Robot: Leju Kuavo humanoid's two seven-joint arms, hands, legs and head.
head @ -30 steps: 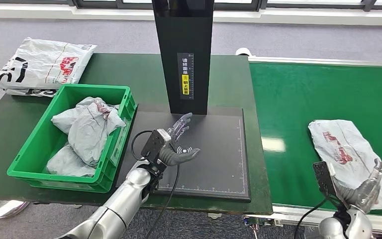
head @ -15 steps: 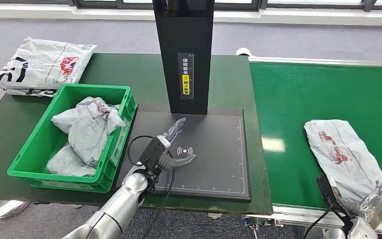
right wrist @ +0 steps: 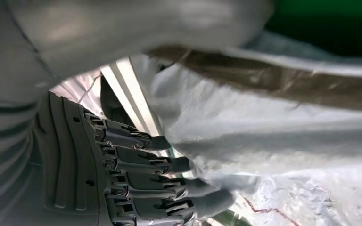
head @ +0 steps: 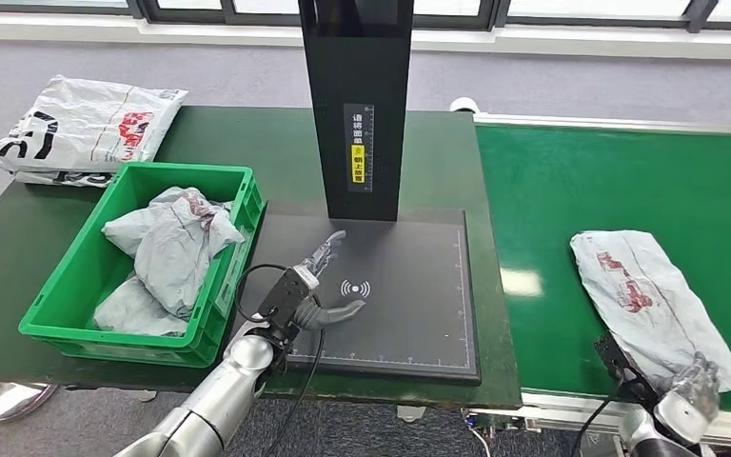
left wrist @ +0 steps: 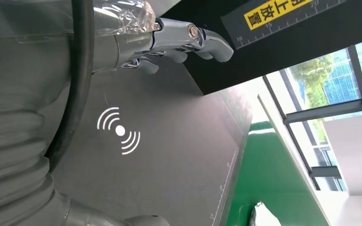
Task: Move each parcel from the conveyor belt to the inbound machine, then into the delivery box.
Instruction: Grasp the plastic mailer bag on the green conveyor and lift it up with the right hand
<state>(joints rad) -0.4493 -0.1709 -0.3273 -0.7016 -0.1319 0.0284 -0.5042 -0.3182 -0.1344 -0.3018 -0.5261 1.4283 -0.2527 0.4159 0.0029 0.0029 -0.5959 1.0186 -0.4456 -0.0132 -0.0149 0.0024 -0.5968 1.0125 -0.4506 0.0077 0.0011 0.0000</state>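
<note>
A grey plastic parcel (head: 652, 307) lies on the green conveyor belt (head: 590, 181), near the belt's front edge, well to the right of the black scanner pad (head: 409, 314). It looks like a soft, crumpled mailer bag: probably light, floppy and a little slick, so it would sag if lifted by one corner. A broad grip across the near end, gathering the loose plastic, seems the safer hold.

The right hand (head: 693, 388) sits at the parcel's near corner. In the right wrist view its dark fingers (right wrist: 141, 165) curl against the bag's edge, touching the plastic, but I cannot tell whether they have a firm hold or merely press on it.

The left hand (head: 322, 290) hovers over the scanner pad with fingers spread, holding nothing, near the wireless symbol (head: 355, 288). The green box (head: 76, 286) on the tabletop (head: 438, 152) already holds several grey bags, and one more bag (head: 81, 129) lies behind it.

Compared with a second ago, the parcel has travelled leftwards along the belt, the right hand has sunk lower at the parcel's corner, and the left hand has drawn back slightly towards the robot.
</note>
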